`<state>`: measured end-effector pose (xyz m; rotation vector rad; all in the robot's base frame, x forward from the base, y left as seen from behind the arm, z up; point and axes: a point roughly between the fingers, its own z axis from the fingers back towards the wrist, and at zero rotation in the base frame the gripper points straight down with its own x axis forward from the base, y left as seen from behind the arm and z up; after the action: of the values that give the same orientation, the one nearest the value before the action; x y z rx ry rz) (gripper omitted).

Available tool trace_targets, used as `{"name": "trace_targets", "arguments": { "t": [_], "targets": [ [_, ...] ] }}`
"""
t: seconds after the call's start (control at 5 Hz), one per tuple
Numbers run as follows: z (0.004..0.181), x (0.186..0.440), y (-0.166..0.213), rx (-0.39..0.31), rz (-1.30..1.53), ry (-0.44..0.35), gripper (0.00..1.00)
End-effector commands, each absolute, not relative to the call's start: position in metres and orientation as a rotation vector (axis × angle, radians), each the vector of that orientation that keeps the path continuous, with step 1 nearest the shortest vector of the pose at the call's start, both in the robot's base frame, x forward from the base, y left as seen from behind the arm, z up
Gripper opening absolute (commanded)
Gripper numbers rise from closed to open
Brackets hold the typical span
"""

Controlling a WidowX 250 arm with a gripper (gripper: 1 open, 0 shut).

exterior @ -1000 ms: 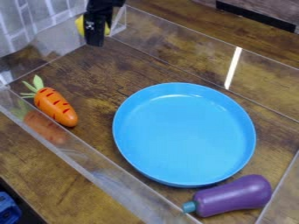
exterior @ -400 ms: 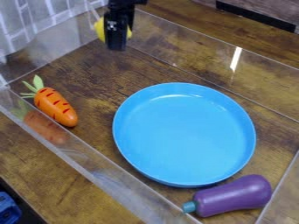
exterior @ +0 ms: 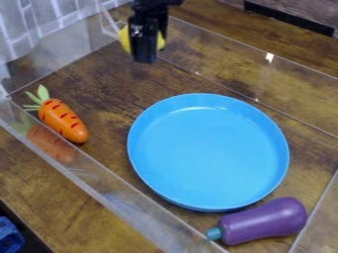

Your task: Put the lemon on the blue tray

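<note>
The lemon (exterior: 128, 38) is up at the top of the view, yellow, mostly hidden by the black pincer (exterior: 145, 49), which is clamped on it: yellow shows on the left side of the fingers and a sliver on the right, so the jaws stand fairly wide with the fruit between them. The pincer points down and looks lifted clear of the wooden table (exterior: 199, 74), though its exact height cannot be told. The lemon is not on the blue tray (exterior: 209, 150); it sits well apart from it, up and to the left of the tray's rim. The tray lies flat on the table near the middle of the view, round, shallow, raised rim, nothing in it. Left of the tray, well apart from it, a carrot (exterior: 59, 119) lies on the table, orange with green top pointing up-left, close to the clear plastic wall (exterior: 79, 173) that runs along the near left edge. Below the tray at the bottom right, an eggplant (exterior: 262, 221) lies on its side, purple with a teal stem end pointing left, just beside the tray's lower rim; whether they touch cannot be told. A small spot of light glare sits on a clear plastic wall at upper right.
</note>
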<state>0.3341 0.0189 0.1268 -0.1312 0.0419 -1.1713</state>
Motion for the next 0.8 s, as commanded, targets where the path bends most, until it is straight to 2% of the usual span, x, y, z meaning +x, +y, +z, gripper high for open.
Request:
{"name": "trace_targets", "arguments": {
  "t": [0.0,0.2,0.6],
  "targets": [
    [0.16,0.315,-0.013,-0.124,-1.21,-0.028,0.0],
    [0.162,0.307,-0.031,-0.132,-1.24,-0.032,0.0],
    [0.13,0.285,-0.069,-0.172,-1.293,-0.026,0.0]
  ]
}}
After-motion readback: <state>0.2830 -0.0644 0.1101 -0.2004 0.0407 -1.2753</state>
